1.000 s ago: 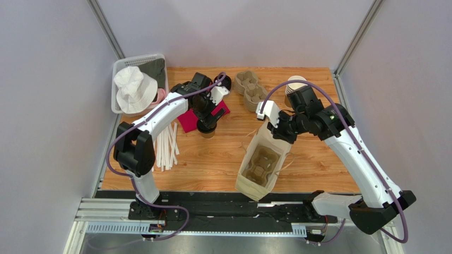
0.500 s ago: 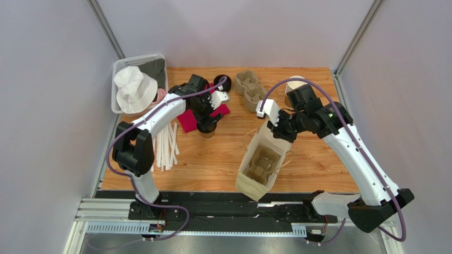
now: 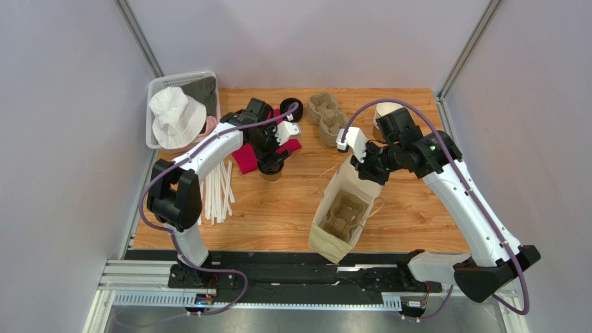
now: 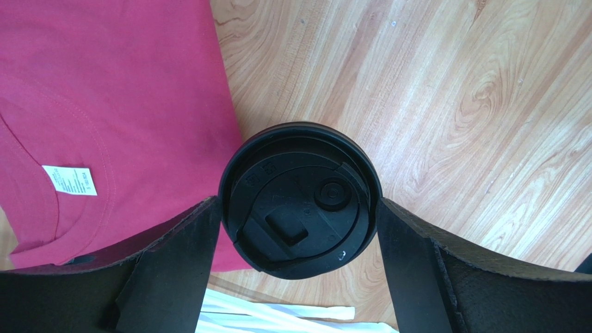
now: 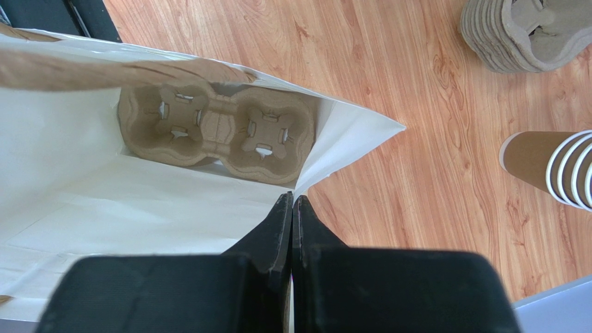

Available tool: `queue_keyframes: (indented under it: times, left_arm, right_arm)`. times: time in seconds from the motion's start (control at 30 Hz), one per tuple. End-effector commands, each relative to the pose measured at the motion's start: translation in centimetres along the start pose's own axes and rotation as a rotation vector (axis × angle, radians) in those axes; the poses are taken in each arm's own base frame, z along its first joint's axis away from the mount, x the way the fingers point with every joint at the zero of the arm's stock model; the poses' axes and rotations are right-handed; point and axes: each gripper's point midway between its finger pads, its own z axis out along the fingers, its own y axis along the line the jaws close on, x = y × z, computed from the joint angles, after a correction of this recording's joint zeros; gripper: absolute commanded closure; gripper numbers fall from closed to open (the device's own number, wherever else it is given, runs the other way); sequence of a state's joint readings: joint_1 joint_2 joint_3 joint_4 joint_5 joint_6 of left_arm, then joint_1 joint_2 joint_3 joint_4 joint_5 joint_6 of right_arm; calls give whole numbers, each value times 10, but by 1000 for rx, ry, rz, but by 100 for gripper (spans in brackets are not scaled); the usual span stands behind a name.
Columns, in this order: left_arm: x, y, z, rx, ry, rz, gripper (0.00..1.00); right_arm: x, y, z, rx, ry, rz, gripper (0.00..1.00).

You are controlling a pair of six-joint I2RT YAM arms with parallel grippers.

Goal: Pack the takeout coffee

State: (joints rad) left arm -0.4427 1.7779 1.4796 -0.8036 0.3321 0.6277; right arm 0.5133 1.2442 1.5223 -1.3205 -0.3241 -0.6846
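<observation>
Since a second ago the left wrist has settled over the cup, and the right arm has drawn the bag's rim slightly up-frame. The left claw (image 4: 299, 208) straddles the takeout coffee (image 4: 300, 200), which stands on the bench (image 4: 451, 104) at the red shirt's (image 4: 104, 104) edge. Its fingers are spread at the lid's rim, though whether they press yet cannot be told. The right claw (image 5: 292, 208), pressed together, pinches the paper bag (image 5: 104, 194) open over the cup carrier (image 5: 215, 128). Grasping is the step in hand; next likely calls for a firm squeeze, then a level lift.
</observation>
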Motion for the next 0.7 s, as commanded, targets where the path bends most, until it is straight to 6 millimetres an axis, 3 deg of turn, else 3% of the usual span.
queue_keyframes:
  times: [0.0,0.53,0.67]
  left_arm:
    - [-8,2,-8,4,-34,19,11]
    - [4,4,6,17,3,-3,12]
    - [8,4,7,20,8,-6,19]
  right_arm:
    - [-10,-2,-8,5,-34,17,100]
    - [-8,-4,-11,4,-38,35,100]
    - [-10,-4,-11,5,-42,34,100]
